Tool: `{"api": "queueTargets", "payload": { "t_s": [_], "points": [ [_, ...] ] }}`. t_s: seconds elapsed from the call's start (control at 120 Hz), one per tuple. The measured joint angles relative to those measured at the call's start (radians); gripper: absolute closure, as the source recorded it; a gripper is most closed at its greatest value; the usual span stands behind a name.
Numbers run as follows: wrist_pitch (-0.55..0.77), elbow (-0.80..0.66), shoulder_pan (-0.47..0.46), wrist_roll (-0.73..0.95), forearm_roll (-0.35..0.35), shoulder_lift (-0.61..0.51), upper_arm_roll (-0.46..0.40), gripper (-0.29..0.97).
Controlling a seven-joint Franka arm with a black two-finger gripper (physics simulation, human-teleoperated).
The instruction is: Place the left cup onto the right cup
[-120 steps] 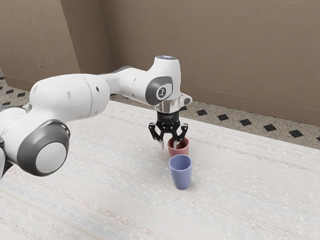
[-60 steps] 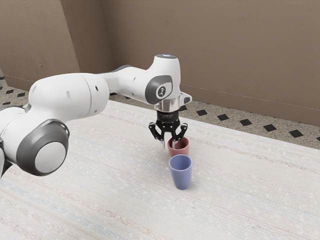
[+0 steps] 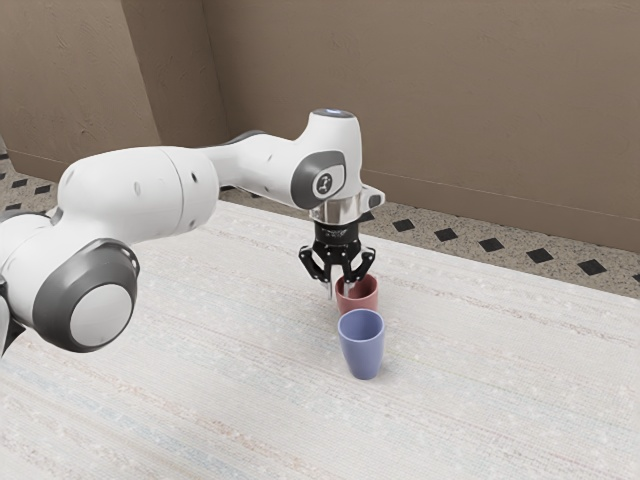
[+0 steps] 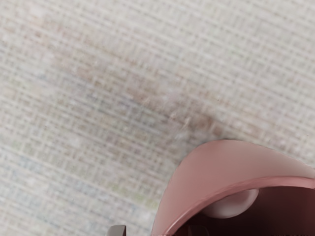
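**Gripper at the red cup's rim, blue cup just in front**

Two cups stand upright and close together on the pale woven table (image 3: 200,400). The red cup (image 3: 362,298) is the farther one in the exterior view. The blue cup (image 3: 361,343) stands just in front of it, nearer the camera, and its rim hides the red cup's lower wall. Whether the two touch cannot be told. The blue cup is the only thing near the red one, and it crowds the red cup's near side.

Bare tabletop lies all around the pair: wide toward the exterior view's left, under the white arm (image 3: 200,190), and wide toward its right and front. Behind the cups the table's far edge runs slantwise. Beyond it are a tiled floor (image 3: 490,243) with dark diamonds and a brown wall (image 3: 450,100). Above both cups the space is open, apart from the arm's hand.

The gripper (image 3: 336,288) points straight down from the wrist. It sits at the red cup's rim, on the side toward the exterior view's left. In the wrist view the red cup (image 4: 221,167) shows right under the hand, its curved rim and pink outer wall against the table's weave (image 4: 98,98). The pictures do not settle whether the gripper has hold of the cup's wall or stands open at it. The red cup rests on the table, and the blue cup is untouched.
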Motion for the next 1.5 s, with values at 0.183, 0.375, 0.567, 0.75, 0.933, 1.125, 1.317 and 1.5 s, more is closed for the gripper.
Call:
{"api": "queueTargets", "payload": {
  "t_s": [0.183,0.375,0.567,0.75,0.933,1.125,1.317,1.5],
  "points": [
    [0.0,0.008,0.0,0.0,-0.001,0.0,-0.001,0.64],
    [-0.001,0.009,-0.001,0.0,-0.001,-0.001,-0.001,0.67],
    [-0.001,0.009,-0.001,0.0,-0.001,-0.001,-0.001,0.72],
    [-0.001,0.009,-0.002,-0.001,0.0,-0.002,-0.001,0.75],
    [0.0,0.009,-0.004,-0.001,0.001,-0.002,-0.001,0.77],
    [-0.001,0.008,-0.005,-0.002,0.002,-0.01,0.0,0.78],
    [-0.004,0.002,-0.008,-0.003,0.005,-0.04,0.0,0.79],
    [-0.011,0.0,-0.009,-0.003,0.006,-0.068,-0.001,0.79]
  ]
}}
